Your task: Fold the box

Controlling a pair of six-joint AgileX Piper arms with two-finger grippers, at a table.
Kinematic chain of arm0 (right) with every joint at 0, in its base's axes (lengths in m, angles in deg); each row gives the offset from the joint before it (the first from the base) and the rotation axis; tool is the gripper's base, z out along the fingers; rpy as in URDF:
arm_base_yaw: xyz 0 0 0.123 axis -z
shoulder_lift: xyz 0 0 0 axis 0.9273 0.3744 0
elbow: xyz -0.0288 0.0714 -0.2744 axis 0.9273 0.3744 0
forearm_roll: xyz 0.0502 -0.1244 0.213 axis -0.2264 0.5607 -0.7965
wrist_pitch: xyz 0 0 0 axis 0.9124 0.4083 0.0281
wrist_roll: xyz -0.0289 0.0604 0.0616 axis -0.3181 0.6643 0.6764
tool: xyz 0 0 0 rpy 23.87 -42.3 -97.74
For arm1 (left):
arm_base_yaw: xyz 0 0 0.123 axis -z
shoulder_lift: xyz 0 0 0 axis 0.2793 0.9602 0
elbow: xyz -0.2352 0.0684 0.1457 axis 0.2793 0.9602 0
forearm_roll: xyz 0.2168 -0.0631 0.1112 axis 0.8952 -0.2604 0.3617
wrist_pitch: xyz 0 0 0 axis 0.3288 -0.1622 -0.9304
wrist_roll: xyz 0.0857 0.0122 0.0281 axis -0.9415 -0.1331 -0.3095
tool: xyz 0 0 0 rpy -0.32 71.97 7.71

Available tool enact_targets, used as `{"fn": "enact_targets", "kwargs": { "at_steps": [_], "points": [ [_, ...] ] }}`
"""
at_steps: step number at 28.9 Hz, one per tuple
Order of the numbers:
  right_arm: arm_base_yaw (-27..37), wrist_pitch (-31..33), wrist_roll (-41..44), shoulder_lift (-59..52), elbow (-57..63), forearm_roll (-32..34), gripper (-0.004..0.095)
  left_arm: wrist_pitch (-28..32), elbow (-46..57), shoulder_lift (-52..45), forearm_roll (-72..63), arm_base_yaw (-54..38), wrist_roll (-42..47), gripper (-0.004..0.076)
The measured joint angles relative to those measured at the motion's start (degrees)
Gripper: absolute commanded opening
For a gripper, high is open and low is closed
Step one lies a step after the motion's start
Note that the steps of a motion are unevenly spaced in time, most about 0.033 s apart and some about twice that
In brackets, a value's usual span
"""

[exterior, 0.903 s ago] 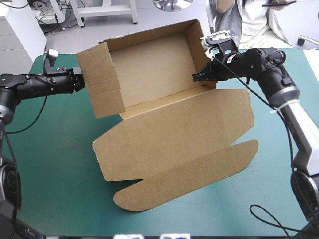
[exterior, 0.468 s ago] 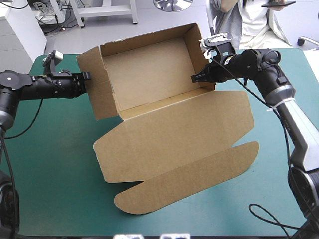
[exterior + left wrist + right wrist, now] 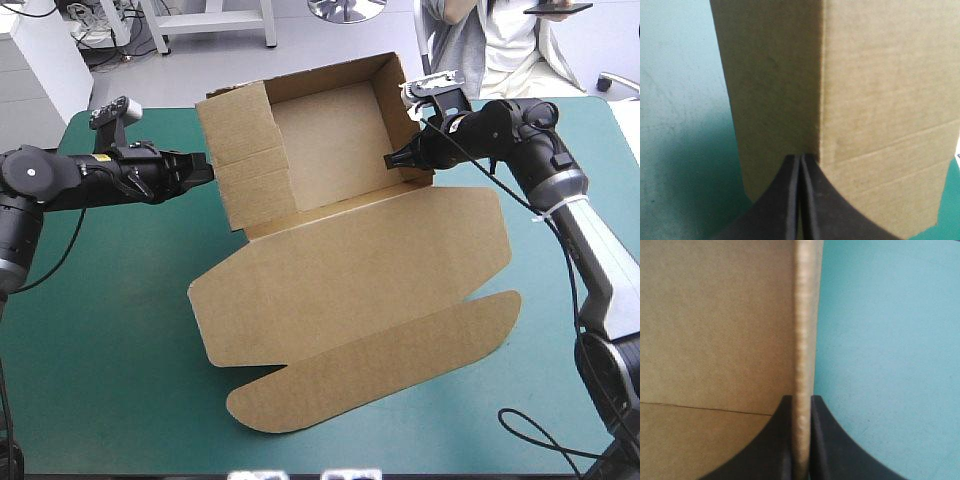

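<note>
1. High view: the box (image 3: 330, 150) sits on the far half of the table (image 3: 90, 330), an open tray with its far, left and right walls raised. The lid (image 3: 350, 265) lies flat toward the near edge, and its rounded tuck flap (image 3: 380, 365) is spread out beyond it. The left gripper (image 3: 205, 171) meets the left wall (image 3: 245, 170), whose panel leans inward over the tray. The right gripper (image 3: 392, 158) is at the near end of the right wall (image 3: 400, 110). I judge the walls mostly formed, with the left one yet to be tucked and the lid not yet dealt with. The board shows no print or label.
2. Left wrist view: the left gripper (image 3: 800, 165) has its black fingers pressed into one point with nothing between them. Its tip touches the box (image 3: 880, 100) on the outer face, at a crease. The board is plain.
3. Right wrist view: the right gripper (image 3: 801, 405) has its fingers all but together, pinching the edge of the box (image 3: 715, 315) wall, which runs straight ahead between them. The teal-green cover (image 3: 890, 340) lies beside it. No writing is visible.
</note>
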Motion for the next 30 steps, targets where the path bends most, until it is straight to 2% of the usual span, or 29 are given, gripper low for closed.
{"fn": "enact_targets", "kwargs": {
  "at_steps": [4, 6, 9, 10, 13, 15, 16, 28, 30],
  "points": [
    [0.0, 1.38, 0.41, 0.0, 0.0, 1.07, -0.0013, 0.05, 0.0, 0.0, -0.71, 0.0, 0.34, -0.0004],
    [0.0, 1.54, 0.53, 0.0, 0.0, 1.15, -0.0013, 0.05, 0.0, 0.0, -0.99, 0.0, 0.34, 0.0042],
    [0.0, 1.72, 0.53, 0.0, 0.0, 1.19, -0.0013, 0.18, 0.0, 0.0, -0.93, 0.0, -0.4, 0.0214],
    [0.0, 1.85, 0.53, 0.0, 0.0, 1.33, -0.0013, 0.23, 0.0, 0.0, -0.93, 0.0, -1.14, 0.0312],
    [0.0, 2.28, 0.56, 0.0, 0.0, 1.58, -0.0013, 0.85, 0.0, 0.0, -0.93, 0.0, -2.6, 0.0525],
    [0.0, 2.61, 0.56, 0.0, 0.0, 1.62, -0.0013, 2.13, 0.0, 0.0, -1.05, 0.0, -2.93, 0.0596],
    [0.0, 2.88, 0.6, 0.0, 0.0, 1.71, -0.0013, 2.51, 0.0, 0.0, -1.1, 0.0, -2.93, 0.0606],
    [0.0, 4.22, 0.62, 0.0, 0.0, 2.56, -0.0013, 1.06, 0.0, 2.04, -1.12, 0.0, -2.69, 0.0476],
    [0.0, 4.22, 0.62, 0.0, 0.0, 2.63, -0.0013, 0.83, 0.0, 2.08, -1.12, 0.0, -2.65, 0.0279]
  ]
}}
